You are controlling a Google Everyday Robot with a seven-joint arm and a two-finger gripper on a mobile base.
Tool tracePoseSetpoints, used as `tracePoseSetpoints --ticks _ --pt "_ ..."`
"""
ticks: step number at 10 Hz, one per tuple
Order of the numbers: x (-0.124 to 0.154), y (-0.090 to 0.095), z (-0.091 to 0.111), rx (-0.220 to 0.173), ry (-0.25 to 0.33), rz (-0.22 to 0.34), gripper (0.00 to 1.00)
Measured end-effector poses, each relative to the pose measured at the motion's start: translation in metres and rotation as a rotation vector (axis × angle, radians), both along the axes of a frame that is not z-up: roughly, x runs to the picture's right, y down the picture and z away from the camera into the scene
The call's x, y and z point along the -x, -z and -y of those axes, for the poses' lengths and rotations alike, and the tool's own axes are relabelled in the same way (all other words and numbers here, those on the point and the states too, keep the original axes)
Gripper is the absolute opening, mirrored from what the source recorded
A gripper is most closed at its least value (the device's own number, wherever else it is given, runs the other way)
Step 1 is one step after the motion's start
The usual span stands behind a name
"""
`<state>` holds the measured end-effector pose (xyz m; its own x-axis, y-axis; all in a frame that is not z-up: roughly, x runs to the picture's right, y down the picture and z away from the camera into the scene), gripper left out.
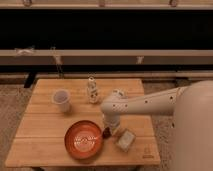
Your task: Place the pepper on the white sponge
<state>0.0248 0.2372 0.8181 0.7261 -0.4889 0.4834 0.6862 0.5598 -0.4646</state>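
Nearest, the white sponge point(125, 139) lies just right of the orange-red bowl point(83, 139) on the bench point(45, 120). Between bowl and sponge sits the pepper point(106, 132), probably light and slick (best pinched mid-body). The claw point(110, 129) hangs right over it; its spread and any hold I cannot tell.

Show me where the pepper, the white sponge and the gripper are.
pepper point(106, 132), camera view, its red body.
white sponge point(125, 139), camera view, top face.
gripper point(111, 129), camera view, low over the table, by the pepper.
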Motion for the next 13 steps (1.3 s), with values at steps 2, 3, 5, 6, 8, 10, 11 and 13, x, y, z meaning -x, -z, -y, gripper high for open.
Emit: tracePoseSetpoints --ticks 2,3,5,6,8,10,11,13 --pt "-0.002 0.003 0.0 0.0 0.009 -0.006 0.26" --pt "-0.003 0.007 0.002 -0.005 0.014 -0.011 0.14" --pt "-0.007 0.021 0.007 -0.016 0.024 -0.02 0.0" --pt "-0.011 0.03 0.009 -0.02 0.029 -0.026 0.0" --pt "-0.017 0.048 0.008 -0.025 0.04 -0.036 0.0" --pt "-0.026 0.064 0.002 -0.024 0.048 -0.052 0.0" --pt "-0.033 0.071 -0.001 -0.022 0.048 -0.063 0.0" --pt "-0.044 0.085 -0.008 -0.021 0.046 -0.084 0.0"
